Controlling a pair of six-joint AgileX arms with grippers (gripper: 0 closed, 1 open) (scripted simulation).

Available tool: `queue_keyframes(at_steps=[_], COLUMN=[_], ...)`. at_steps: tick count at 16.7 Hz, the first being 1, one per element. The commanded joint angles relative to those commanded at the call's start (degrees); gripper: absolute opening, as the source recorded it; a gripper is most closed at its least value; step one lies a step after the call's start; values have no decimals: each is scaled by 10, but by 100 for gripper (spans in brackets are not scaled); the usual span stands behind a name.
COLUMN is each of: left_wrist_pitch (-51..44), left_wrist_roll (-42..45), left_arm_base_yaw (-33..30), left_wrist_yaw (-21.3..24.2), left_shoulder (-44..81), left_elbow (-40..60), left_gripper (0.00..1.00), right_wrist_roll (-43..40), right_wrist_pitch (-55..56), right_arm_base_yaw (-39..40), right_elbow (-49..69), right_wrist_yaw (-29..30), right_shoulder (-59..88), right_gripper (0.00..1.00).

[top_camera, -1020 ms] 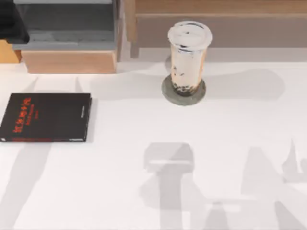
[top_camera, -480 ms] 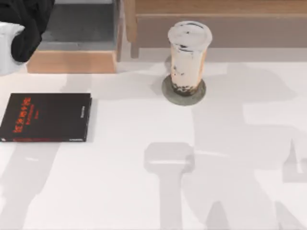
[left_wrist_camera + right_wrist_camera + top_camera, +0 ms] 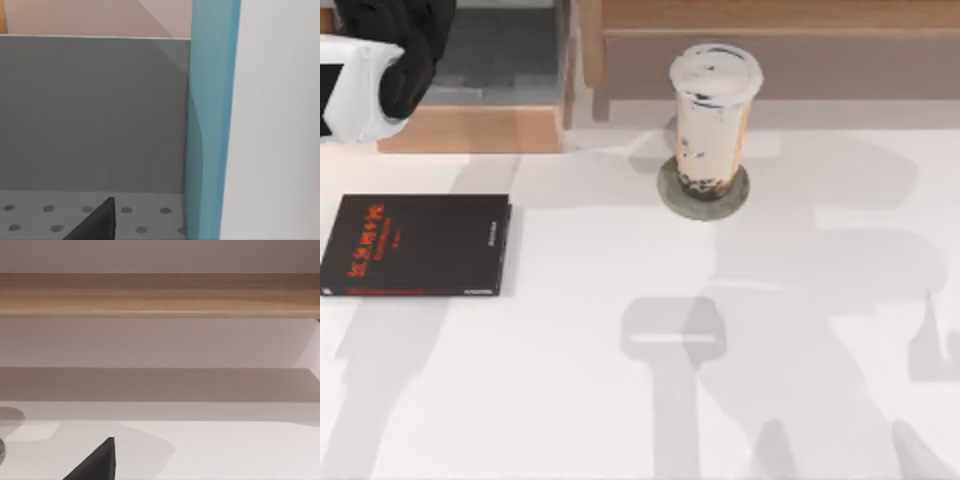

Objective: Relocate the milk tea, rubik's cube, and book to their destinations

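At the far left of your top view, the left arm reaches over the grey-floored wooden box at the back of the counter. Its wrist view looks into that box, with the teal book standing on edge right against the lens, beside the grey wall. That closeness suggests the left pincer is carrying the book to shelve it upright, but whether it is pinching the book or spread you cannot tell. Just in front of the box, the black book with red lettering lies flat on the counter — it is not part of your job, so leave it. Toward the middle, the milk tea stands upright on a round grey coaster in front of the long wooden shelf, which looks like its destination already reached. On the right, the right wrist view faces that wooden shelf across bare counter — the arm seems parked, and whether its pincer is spread you cannot tell.
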Motion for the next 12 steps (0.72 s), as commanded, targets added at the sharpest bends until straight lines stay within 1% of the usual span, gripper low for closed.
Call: queue_keyframes(at_steps=[3, 12], left_wrist_pitch=[-3, -26], left_wrist_roll=[0, 0], left_arm_base_yaw=[3, 9], left_wrist_yaw=[2, 10], left_shoulder=[4, 59], left_elbow=[6, 84], left_gripper=[100, 100], right_wrist_roll=[0, 0], right_wrist_pitch=[0, 0], right_arm_base_yaw=[0, 0], right_elbow=[0, 0], right_wrist_yaw=[0, 0], right_shoulder=[0, 0], right_gripper=[100, 100])
